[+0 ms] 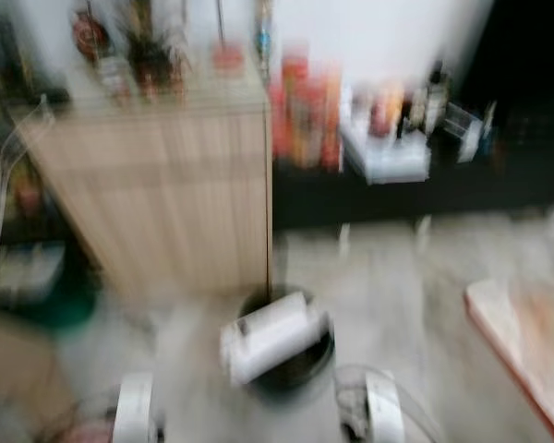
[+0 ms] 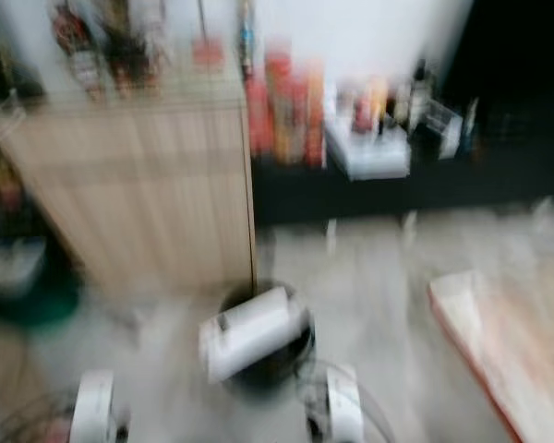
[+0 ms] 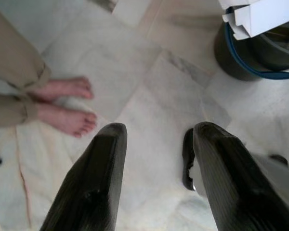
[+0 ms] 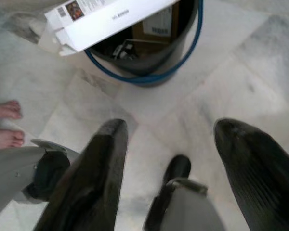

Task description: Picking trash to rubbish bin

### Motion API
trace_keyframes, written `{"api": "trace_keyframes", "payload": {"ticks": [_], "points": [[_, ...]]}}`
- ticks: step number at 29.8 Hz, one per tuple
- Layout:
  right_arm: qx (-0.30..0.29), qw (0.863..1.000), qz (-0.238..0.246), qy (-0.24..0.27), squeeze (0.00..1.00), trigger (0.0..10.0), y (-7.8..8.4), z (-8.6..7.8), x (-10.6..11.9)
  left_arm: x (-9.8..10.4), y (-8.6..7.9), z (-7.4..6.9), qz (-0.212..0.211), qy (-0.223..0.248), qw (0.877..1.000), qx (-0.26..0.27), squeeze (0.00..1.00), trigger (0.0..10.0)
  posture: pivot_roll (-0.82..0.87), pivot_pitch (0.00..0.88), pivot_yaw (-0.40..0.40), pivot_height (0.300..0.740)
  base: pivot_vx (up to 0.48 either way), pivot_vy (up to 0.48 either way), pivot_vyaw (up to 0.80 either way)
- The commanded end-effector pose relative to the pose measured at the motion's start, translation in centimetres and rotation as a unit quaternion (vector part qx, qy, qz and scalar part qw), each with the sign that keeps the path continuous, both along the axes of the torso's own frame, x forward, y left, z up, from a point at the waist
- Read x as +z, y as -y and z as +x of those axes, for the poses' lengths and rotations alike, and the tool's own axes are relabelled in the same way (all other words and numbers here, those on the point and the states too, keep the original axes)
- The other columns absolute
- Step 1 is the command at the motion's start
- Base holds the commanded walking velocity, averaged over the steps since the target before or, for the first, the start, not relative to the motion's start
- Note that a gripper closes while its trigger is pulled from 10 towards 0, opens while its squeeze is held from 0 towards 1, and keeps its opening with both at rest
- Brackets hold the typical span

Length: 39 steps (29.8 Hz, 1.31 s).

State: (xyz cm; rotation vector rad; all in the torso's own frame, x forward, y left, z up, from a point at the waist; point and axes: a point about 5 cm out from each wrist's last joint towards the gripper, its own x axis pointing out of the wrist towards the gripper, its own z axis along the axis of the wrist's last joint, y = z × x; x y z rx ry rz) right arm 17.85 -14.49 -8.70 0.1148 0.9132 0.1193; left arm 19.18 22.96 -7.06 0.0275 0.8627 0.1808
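Both silver arms hang low. The left gripper [image 3: 156, 144] has its fingers spread apart. The right gripper [image 4: 171, 139] is likewise spread wide.

A pale marbled stone floor [image 4: 260, 62] fills the lower half of the blurred head views. At lower centre stands a dark round rubbish bin [image 1: 291, 355] with a blue rim, beside a tall light-wood cabinet [image 1: 166, 198]. A person's bare feet [image 3: 67, 103] rest on the tiles.
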Motion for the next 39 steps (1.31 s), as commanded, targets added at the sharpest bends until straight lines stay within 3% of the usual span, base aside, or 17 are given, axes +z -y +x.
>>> {"api": "trace_keyframes", "payload": {"ticks": [1, 20, 39], "points": [[-0.005, 1.000, -0.006, 0.000, 0.00, 10.0, 0.61, 0.09, 0.04, -0.03, 0.44, 0.14, -0.007, 0.003, 1.000, 0.001, 0.00, 10.0, 0.01, 0.002, -0.019, 0.740, -0.296, 0.000, 0.00], [-0.008, 1.000, -0.006, 0.000, 0.00, 10.0, 0.73, -0.03, 0.00, -0.10, 0.59, 0.07, -0.009, 0.001, 1.000, 0.001, 0.00, 10.0, 0.01, 0.010, -0.022, 0.740, -0.297, 0.000, 0.00], [-0.016, 1.000, -0.006, 0.005, 0.00, 10.0, 0.83, 0.14, 0.09, -0.10, 0.65, 0.11, -0.004, 0.000, 1.000, -0.001, 0.00, 10.0, 0.01, 0.011, -0.024, 0.740, 0.000, 0.000, 0.00]]}}
